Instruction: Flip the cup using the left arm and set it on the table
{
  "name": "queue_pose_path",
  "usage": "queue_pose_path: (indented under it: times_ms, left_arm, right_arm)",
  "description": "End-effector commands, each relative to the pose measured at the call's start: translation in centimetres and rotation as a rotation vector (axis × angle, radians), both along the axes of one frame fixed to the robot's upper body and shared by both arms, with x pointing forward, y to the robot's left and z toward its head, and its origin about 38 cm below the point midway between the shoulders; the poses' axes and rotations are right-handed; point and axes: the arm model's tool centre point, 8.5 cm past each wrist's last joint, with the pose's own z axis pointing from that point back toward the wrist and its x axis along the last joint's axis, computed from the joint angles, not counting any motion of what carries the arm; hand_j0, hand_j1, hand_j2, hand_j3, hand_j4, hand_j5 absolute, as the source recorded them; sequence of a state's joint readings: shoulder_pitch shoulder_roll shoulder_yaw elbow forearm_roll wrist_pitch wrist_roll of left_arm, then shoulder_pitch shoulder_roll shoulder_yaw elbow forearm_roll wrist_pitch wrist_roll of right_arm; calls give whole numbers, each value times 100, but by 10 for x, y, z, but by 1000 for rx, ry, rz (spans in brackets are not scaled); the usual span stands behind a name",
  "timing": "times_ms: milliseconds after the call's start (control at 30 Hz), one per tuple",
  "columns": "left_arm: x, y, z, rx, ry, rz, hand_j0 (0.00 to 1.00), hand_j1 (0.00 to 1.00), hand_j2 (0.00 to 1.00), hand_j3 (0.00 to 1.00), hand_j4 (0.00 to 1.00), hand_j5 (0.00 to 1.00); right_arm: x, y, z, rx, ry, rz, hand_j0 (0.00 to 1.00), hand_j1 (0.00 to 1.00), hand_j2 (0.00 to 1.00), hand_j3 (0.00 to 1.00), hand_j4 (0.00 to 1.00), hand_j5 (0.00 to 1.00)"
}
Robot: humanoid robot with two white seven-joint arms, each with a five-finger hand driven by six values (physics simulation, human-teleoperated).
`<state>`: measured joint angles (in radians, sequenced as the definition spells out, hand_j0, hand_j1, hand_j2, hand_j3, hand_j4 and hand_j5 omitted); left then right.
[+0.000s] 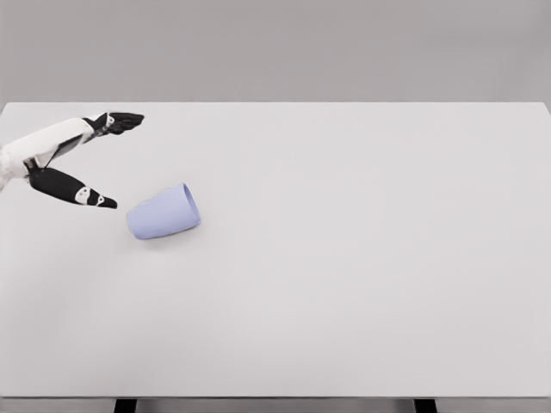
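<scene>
Cup (164, 212) on its side on the table (344, 258), left of centre, wide end toward 2 o'clock. Left hand (73, 159) at cup's 10 o'clock, near but apart; fingers (120, 121) spread wide, holding nothing.

A: What does the pale lavender-blue, smooth tapered cup (163, 212) look like now?
B: It lies tipped on its side on the white bench (344, 258), left of the middle, wider end toward the upper right.
</scene>
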<state>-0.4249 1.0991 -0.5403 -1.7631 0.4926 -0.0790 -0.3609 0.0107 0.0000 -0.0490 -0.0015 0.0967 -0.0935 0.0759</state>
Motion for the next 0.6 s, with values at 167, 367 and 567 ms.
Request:
queue_pose_path:
  times_ms: [167, 367, 567]
  left_arm:
    - [1, -48, -62, -49, 117, 33, 100, 100, 100, 100, 100, 100]
    - [3, -59, -78, 33, 131, 55, 100, 100, 100, 100, 100, 100]
    - [4, -68, -91, 104, 148, 78, 100, 100, 100, 100, 100, 100]
  right_arm:
    - [0, 0, 0, 1, 0, 0, 100, 100, 100, 100, 100, 100]
    - [0, 0, 0, 1, 0, 0, 100, 100, 100, 100, 100, 100]
    - [0, 0, 0, 1, 0, 0, 100, 100, 100, 100, 100, 100]
